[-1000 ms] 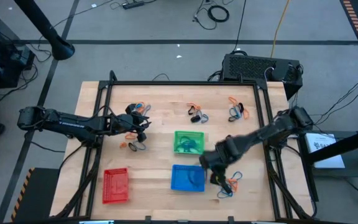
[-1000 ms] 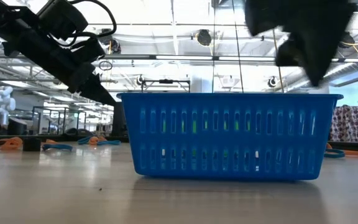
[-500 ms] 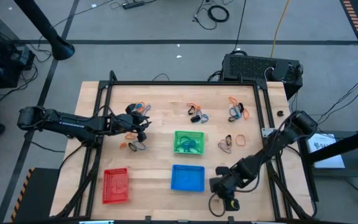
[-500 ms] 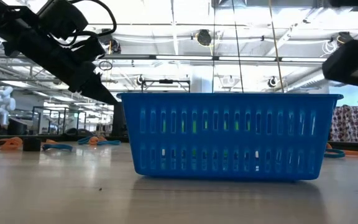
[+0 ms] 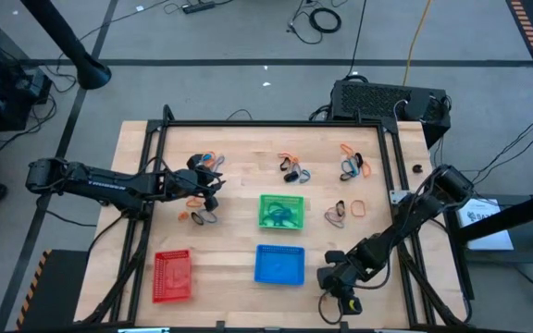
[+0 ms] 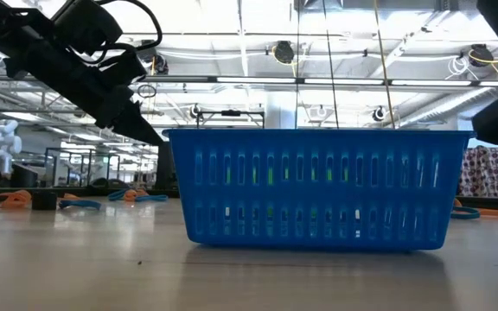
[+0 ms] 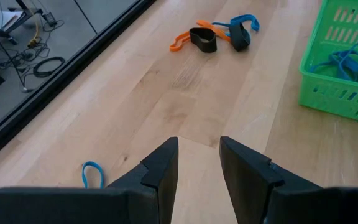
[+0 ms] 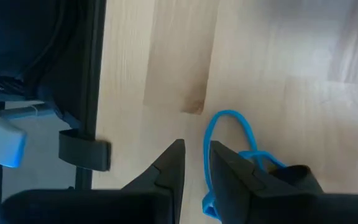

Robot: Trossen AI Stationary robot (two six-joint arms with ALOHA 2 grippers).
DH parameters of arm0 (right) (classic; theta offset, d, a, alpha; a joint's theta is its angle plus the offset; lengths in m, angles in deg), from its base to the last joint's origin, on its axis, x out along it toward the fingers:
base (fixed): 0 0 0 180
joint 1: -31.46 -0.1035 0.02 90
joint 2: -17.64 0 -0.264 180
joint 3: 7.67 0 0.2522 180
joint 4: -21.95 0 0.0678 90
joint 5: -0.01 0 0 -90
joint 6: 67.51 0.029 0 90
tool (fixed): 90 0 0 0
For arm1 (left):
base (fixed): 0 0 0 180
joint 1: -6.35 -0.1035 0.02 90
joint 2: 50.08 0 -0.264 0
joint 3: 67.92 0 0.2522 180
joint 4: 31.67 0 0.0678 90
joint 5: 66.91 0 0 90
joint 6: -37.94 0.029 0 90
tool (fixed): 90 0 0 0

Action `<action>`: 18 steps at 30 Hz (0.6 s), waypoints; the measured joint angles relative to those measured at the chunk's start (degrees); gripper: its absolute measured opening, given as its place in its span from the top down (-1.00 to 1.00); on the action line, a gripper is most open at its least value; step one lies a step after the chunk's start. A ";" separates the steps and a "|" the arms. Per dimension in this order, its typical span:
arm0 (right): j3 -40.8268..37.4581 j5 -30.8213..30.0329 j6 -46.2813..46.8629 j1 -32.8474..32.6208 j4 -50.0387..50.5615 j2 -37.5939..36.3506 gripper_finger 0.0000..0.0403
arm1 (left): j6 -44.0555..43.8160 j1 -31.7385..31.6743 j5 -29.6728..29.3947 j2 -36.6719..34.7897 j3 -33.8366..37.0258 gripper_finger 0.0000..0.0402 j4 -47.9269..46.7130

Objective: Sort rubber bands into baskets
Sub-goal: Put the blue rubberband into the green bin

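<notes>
The right gripper [image 8: 194, 165] hung low at the table's [image 5: 239, 240] near right corner, beside the blue basket [image 5: 278, 265], fingers parted narrowly and pinching nothing; a blue rubber band [image 8: 232, 134] lay just past them, presumably its target. The left gripper [image 7: 197, 165] hovered empty with a modest gap over the mixed bands [image 5: 202, 190] at the far left, probably waiting. The green basket [image 5: 281, 211] already held blue bands.

2 dark jointed arms w/ black cables, each tool [image 7: 196, 171] w/ 2 black angular fingers.
</notes>
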 joint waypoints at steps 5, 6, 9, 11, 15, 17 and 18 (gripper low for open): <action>0.02 -0.13 -0.14 0.07 -0.24 0.00 0.67 | 0.00 0.01 -0.03 0.00 0.00 0.37 -0.01; 0.02 -0.14 -0.17 0.07 -0.28 0.00 0.67 | 0.02 0.00 -0.03 0.00 0.00 0.37 0.00; 0.02 -0.63 -1.04 0.20 -0.27 0.00 0.67 | 0.02 0.01 -0.05 0.00 0.00 0.37 -0.02; 0.02 -1.72 -1.69 0.20 -0.27 0.00 0.67 | 0.03 0.00 -0.05 0.00 0.01 0.37 -0.02; 0.02 -3.74 -1.85 0.42 0.06 0.00 0.67 | 0.04 0.02 -0.05 0.00 0.00 0.37 -0.02; 0.02 -4.02 -1.52 0.48 0.33 0.00 0.67 | 0.04 0.01 -0.05 0.00 0.01 0.37 -0.04; 0.02 -4.03 -0.97 0.48 0.75 0.00 0.67 | 0.04 0.00 -0.05 0.00 0.02 0.37 -0.04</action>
